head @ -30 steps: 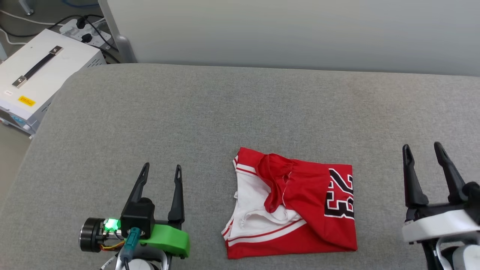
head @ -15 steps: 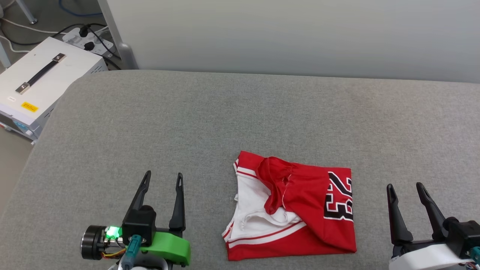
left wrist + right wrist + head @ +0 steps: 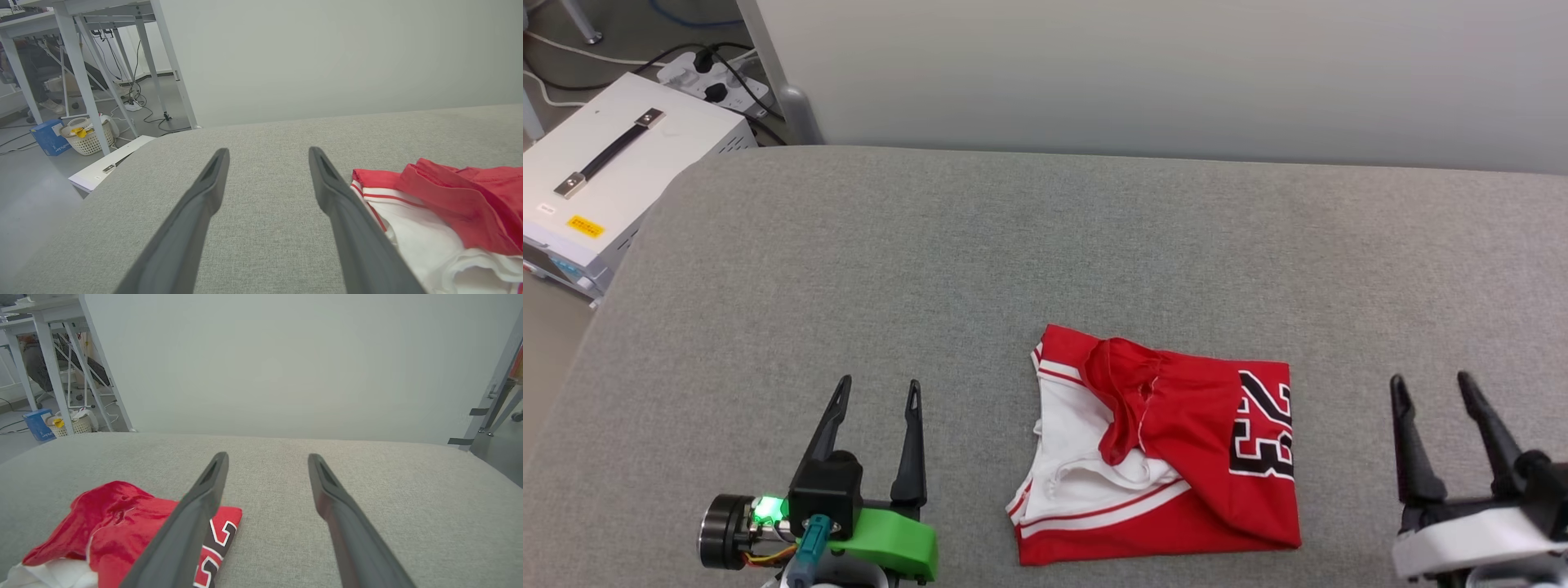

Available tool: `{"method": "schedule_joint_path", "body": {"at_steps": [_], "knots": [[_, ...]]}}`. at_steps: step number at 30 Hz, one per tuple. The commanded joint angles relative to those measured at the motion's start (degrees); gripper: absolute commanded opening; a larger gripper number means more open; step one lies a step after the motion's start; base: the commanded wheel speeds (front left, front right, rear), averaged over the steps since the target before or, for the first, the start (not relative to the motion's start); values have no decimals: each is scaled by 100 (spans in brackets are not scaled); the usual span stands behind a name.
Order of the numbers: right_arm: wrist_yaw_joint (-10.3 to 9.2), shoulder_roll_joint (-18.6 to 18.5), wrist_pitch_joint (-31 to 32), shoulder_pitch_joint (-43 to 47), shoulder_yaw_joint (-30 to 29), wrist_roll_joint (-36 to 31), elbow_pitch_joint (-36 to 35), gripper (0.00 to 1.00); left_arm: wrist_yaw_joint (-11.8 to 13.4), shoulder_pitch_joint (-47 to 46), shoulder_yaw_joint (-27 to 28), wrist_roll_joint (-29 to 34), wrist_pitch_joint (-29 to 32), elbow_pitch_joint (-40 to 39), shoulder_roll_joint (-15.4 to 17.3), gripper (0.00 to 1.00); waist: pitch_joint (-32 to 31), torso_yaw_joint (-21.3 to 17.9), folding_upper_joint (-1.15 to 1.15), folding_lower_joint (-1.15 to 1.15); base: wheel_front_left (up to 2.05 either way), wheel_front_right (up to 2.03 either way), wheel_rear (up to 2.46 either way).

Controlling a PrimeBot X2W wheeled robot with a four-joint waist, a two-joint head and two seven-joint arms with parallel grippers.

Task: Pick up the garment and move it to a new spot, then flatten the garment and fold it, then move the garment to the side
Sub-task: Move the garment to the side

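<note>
From the head view we see the garment lying folded in a rough rectangle on the grey fabric tabletop, toward the near edge and between our two hands. Its white, red-striped part faces our left. A black "23" outlined in white runs sideways along its right edge, and a bunched red fold sits on top near the middle.

Our left hand hovers near the garment's left side, apart from it, fingers spread wide and holding nothing. Our right hand stands well off the garment's right edge, also wide and empty.

The head view also takes in a white case with a black handle past the tabletop's far left corner, and a power strip with plugs behind it.

The left wrist view looks low along the cloth. Here the garment's white layers and striped trim lie just beside the right-hand finger, and we cannot tell whether they touch. This view adds the room beyond the tabletop: white table legs, a pale basket and a blue box on the floor.

The right wrist view gives the other side of the garment. The red cloth rises in a soft hump, and the printed corner passes behind the left-hand finger. At the far right stands a grey metal post, with a plain pale wall beyond the tabletop.
</note>
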Motion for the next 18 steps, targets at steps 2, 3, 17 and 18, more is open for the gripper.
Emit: {"method": "schedule_joint_path", "body": {"at_steps": [2, 3, 17, 18], "knots": [[-3, -193, -28, -356, -65, 4, -122, 100, 5, 26, 0, 17, -34, -19, 18, 100, 32, 15, 27, 0, 0, 0, 0], [-3, -296, -28, -506, -89, 33, -156, 100, -2, 6, -4, 17, -34, -12, 15, 100, 47, 24, 27, 0, 0, 0, 0], [-3, -2335, 3313, -2306, 1518, 1940, 193, 100, -29, -235, -75, 13, -34, 16, -57, 100, 373, 200, 27, 0, 0, 0, 0], [-3, -2436, 3705, -2363, 1603, 2246, 208, 100, -27, -253, -74, 10, -34, 9, -63, 100, 412, 209, 27, 0, 0, 0, 0]]}}
